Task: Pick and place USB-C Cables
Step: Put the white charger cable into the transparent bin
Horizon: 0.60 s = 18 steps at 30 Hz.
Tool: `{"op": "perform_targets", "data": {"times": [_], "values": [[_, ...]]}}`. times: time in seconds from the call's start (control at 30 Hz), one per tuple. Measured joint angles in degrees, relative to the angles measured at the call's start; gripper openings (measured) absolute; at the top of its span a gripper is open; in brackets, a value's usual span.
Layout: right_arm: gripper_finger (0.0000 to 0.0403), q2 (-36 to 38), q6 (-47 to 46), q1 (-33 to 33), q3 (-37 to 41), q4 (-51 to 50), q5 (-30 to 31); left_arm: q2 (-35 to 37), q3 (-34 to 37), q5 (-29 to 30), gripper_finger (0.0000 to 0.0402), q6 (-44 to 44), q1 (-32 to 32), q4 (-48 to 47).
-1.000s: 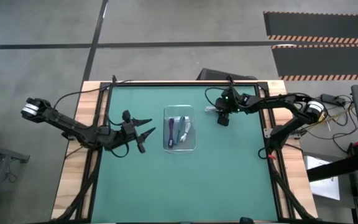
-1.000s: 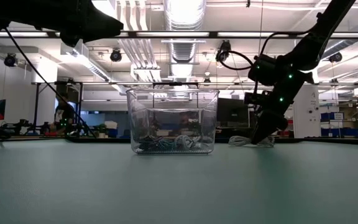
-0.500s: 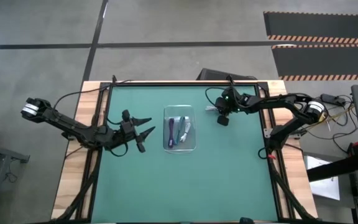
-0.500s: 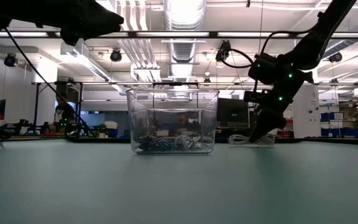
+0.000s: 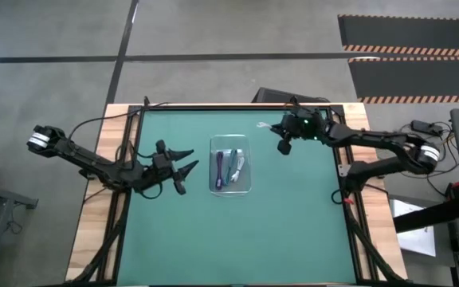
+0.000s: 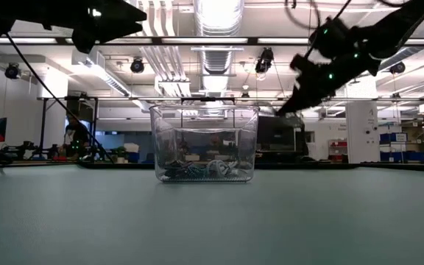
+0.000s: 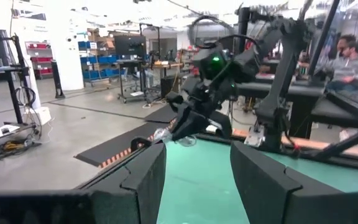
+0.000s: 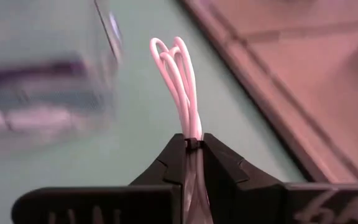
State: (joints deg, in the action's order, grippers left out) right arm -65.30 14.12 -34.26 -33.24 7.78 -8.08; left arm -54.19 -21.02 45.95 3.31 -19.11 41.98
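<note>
A: Where was the last cable when the shot was taken?

B: The white cable (image 8: 180, 87) was off the table (image 5: 293, 231), pinched between the fingers of the right gripper (image 8: 193, 144). They were clenched on its middle, so the looped end stuck out ahead of them. Seen from above, that gripper (image 5: 281, 147) hung just beside the clear tray (image 5: 230, 188), toward the table's far right.

A: Why hold it by the middle?

B: I'd judge it kept the bundle from unravelling and let the loops lead the way into the tray.

A: And the other cables?

B: Three bundles (image 5: 230, 168) lay inside the tray: one dark, one teal, one white.

A: The left arm?

B: The left gripper (image 5: 183, 171) waited near the tray's other side, fingers spread and grasping nothing, probably clear of the drop.
</note>
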Motion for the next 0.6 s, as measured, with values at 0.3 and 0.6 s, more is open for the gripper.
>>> {"op": "perform_targets", "data": {"times": [0.3,0.6], "values": [[0.0022,6.81,-6.03,8.26,7.79,23.01,-1.13,0.0,0.0,0.0,0.0164,-0.02,0.0,4.2],[0.0022,4.09,-9.82,16.17,11.88,49.49,-0.96,0.0,0.0,-0.28,0.0164,0.05,0.0,8.05]]}}
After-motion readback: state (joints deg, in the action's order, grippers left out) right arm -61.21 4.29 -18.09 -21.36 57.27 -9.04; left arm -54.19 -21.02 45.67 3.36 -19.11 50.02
